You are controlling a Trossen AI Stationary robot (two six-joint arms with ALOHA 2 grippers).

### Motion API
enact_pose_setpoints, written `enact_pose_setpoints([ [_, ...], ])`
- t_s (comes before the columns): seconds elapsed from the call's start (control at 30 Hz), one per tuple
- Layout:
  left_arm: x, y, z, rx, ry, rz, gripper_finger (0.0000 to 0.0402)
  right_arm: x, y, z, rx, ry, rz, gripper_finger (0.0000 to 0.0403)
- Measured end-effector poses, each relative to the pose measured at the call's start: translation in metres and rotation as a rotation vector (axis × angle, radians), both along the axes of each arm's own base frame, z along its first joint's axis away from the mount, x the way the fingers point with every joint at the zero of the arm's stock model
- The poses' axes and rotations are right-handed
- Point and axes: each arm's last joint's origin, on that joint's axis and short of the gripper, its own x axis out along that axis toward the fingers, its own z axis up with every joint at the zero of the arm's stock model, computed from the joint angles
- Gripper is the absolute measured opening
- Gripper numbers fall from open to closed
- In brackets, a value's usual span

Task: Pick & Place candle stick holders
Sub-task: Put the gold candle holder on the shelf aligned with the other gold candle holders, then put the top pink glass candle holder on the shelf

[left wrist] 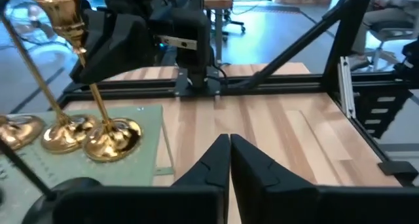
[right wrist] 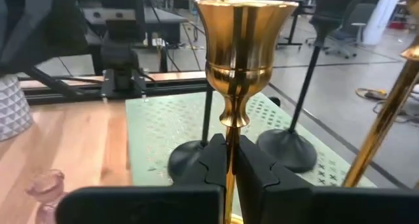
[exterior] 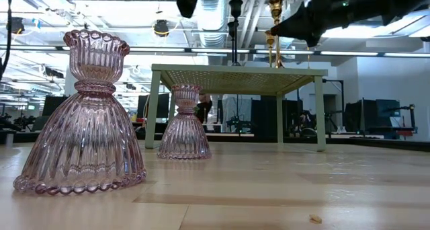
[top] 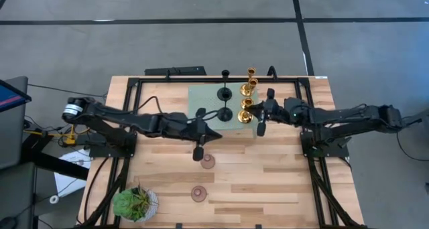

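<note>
On the pale green platform (top: 201, 98) stand two black holders (top: 225, 93) (top: 224, 114) and three shiny gold ones (top: 248, 88). My right gripper (top: 252, 115) is over the platform's right edge, shut on the nearest gold holder (right wrist: 239, 47). Two mauve-pink holders (top: 208, 161) (top: 198, 193) stand by their wide bases on the bare table, nearer than the platform. My left gripper (left wrist: 229, 149) is shut and empty, at the platform's near edge (top: 216, 134). My right gripper pinches the gold holder's slim stem (right wrist: 230, 129) between its two fingers (right wrist: 213, 155), a little below the cup. The fingers come level from the table's right and lie across the stem. The holder is upright; its round base (left wrist: 115, 139) is at the platform's surface.
A green potted plant (top: 135, 203) stands at the table's near left corner. The platform stands on legs (exterior: 153, 109) above the table top. A black frame rail (top: 131, 122) borders the table. Bare wood (top: 268, 182) lies near and right of the pink holders.
</note>
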Motion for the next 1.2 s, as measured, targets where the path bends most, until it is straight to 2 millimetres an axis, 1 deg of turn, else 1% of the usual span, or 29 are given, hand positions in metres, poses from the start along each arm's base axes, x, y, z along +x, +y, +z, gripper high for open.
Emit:
enact_pose_setpoints([
  [0.1, -0.002, 0.0, -0.002, 0.003, 0.003, 0.02, 0.0005, 0.004, -0.004, -0.002, 0.008, -0.01, -0.008, 0.0],
  [0.33, -0.003, 0.0, -0.008, 0.006, 0.017, 0.028, 0.0011, 0.011, -0.007, -0.005, 0.076, -0.043, 0.061, 0.0],
  [0.57, -0.003, 0.001, -0.008, 0.005, 0.012, 0.029, 0.0005, 0.012, -0.008, -0.006, 0.074, -0.038, 0.06, 0.0],
  [0.7, -0.003, 0.001, -0.008, 0.004, 0.009, 0.029, 0.0009, 0.012, -0.008, -0.006, 0.057, -0.032, 0.059, 0.0004],
  [0.8, -0.003, 0.001, -0.008, 0.004, 0.008, 0.029, 0.0012, 0.012, -0.008, -0.006, 0.049, -0.028, 0.059, 0.0021],
  [0.93, -0.003, 0.001, -0.008, 0.004, 0.008, 0.029, 0.001, 0.011, -0.008, -0.009, 0.049, 0.0, 0.055, 0.0058],
  [1.0, -0.003, 0.001, -0.008, 0.004, 0.008, 0.029, 0.001, 0.009, -0.008, -0.006, 0.042, -0.007, 0.056, 0.0073],
  [1.2, -0.003, 0.001, -0.008, 0.027, 0.008, 0.026, 0.0014, -0.004, -0.006, 0.0, 0.041, 0.008, 0.049, 0.0111],
])
